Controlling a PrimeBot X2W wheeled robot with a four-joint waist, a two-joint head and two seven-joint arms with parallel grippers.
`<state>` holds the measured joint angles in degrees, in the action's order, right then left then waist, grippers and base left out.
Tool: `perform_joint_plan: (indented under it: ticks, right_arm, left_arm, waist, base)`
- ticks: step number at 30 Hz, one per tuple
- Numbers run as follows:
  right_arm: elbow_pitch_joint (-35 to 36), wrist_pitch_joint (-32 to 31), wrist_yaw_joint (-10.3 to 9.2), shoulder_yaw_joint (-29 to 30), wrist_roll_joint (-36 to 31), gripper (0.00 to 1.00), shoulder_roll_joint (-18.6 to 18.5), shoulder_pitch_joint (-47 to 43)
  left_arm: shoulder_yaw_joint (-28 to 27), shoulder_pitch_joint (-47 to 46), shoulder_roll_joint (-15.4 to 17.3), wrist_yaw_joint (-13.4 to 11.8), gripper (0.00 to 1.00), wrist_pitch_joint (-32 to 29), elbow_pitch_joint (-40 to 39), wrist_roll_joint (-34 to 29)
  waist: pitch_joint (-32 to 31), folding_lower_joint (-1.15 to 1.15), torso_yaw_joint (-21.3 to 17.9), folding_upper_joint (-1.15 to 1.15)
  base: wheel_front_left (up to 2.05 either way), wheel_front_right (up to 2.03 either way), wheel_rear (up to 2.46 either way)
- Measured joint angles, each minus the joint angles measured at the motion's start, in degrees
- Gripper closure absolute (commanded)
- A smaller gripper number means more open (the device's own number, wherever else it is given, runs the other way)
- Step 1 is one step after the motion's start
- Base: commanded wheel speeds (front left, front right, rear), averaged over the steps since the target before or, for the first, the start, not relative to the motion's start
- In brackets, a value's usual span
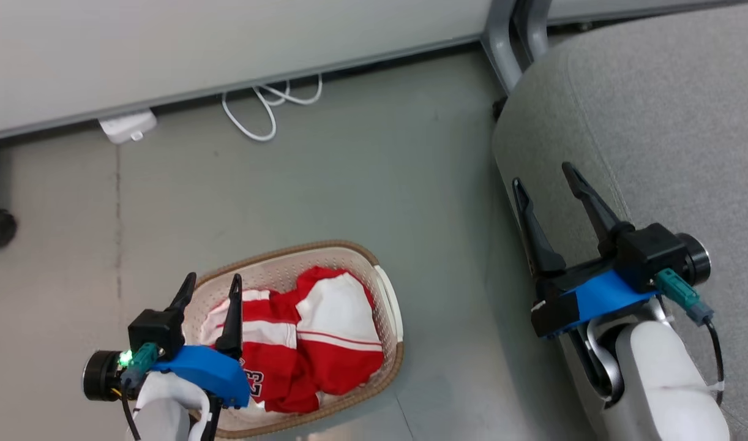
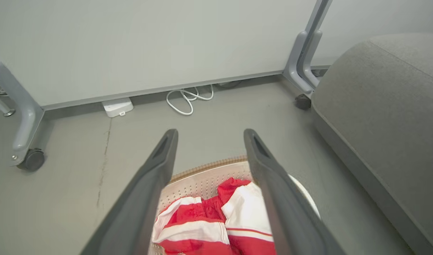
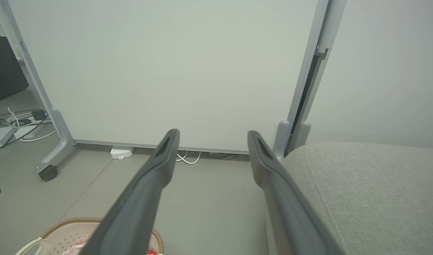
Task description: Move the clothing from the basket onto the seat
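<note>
Both stand spread and empty: left gripper [image 1: 213,277] over red-and-white clothing [image 1: 325,331] in cream perforated basket [image 1: 325,247], seemingly ready to grab; right gripper [image 1: 543,174] near grey upholstered seat [image 1: 674,122].

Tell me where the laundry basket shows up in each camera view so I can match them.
Head view: basket lower left of centre, on the floor, clothing inside, beneath the left tool.
Left wrist view: basket at bottom centre, between that tool's fingers.
Right wrist view: basket at the bottom-left edge, partly cut off.
Shared landmark: white box at the base of the white panel.
</note>
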<state>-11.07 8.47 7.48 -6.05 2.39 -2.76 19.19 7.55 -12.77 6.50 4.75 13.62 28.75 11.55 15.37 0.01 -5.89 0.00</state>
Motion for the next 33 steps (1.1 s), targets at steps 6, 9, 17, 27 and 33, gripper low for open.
perform_joint_plan:
  ticks: [6, 9, 17, 27, 33]
  right_arm:
    - [0.4, 1.7, 0.0, -2.3, 1.6, 0.0, 0.0, 4.5]
    - [0.3, 2.5, 0.0, -3.7, 3.0, 0.0, 0.0, 6.4]
    - [-0.6, 4.7, 0.01, -6.6, 5.8, 0.0, -0.1, 10.0]
    - [-1.8, 6.3, 0.0, -9.5, 9.4, 0.0, -0.1, 13.0]
    - [-2.3, 6.4, 0.0, -10.4, 10.6, 0.0, -0.1, 13.6]
  left_arm:
    - [0.7, -6.2, 2.2, 1.0, 0.0, -3.6, 8.0, 0.2]
    - [1.2, -8.8, 3.3, 1.4, 0.0, -5.7, 11.8, 0.5]
    - [4.6, -15.9, 7.4, 1.8, 0.0, -9.5, 18.2, -2.3]
    - [8.5, -22.6, 12.7, 2.3, 0.0, -13.2, 21.3, -5.4]
    - [10.1, -24.1, 15.1, 1.7, 0.0, -16.7, 23.1, -7.0]
  waist:
    - [9.0, 0.01, -2.5, 0.0]
    - [13.2, 0.01, -3.9, 0.0]
    - [23.4, 0.01, -8.1, 0.0]
    - [32.3, 0.0, -12.3, 0.0]
    - [34.7, 0.0, -14.2, 0.0]
  base:
    - [0.0, 0.0, 0.0]
    - [0.0, 0.0, 0.0]
    - [0.0, 0.0, 0.0]
    - [0.0, 0.0, 0.0]
    - [0.0, 0.0, 0.0]
